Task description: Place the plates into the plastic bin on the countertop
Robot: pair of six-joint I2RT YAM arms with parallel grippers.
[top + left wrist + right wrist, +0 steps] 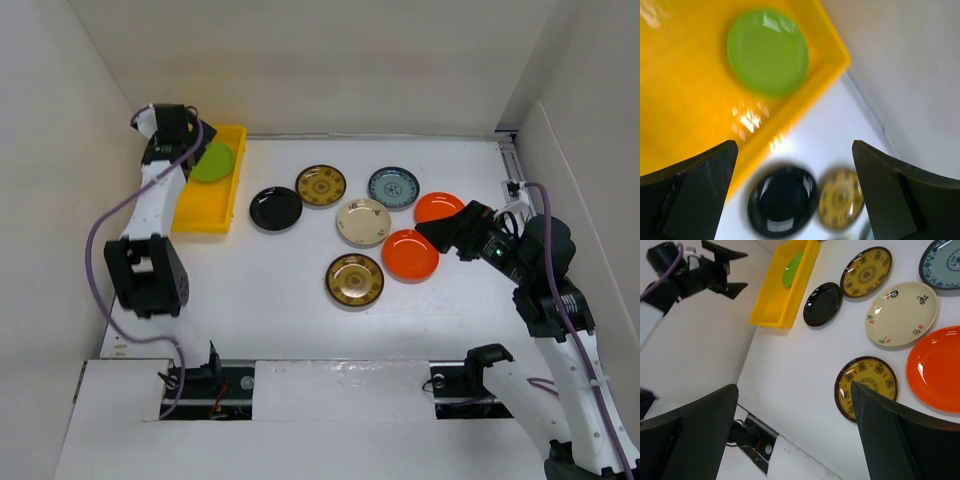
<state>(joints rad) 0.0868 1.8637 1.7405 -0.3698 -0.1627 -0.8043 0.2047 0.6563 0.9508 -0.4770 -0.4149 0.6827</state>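
Observation:
The yellow plastic bin stands at the far left of the white countertop and holds the lime green plate. My left gripper hovers open and empty over the bin's far end; its wrist view shows the green plate in the bin. On the countertop lie the black plate, two brown-gold plates, the teal plate, the cream plate and two orange plates. My right gripper is open and empty above the orange plates.
White side walls close in the countertop on the left, back and right. The left arm's base stands at the countertop's near edge. A metal bracket sits at the right wall. Cables show in slots at the near edge.

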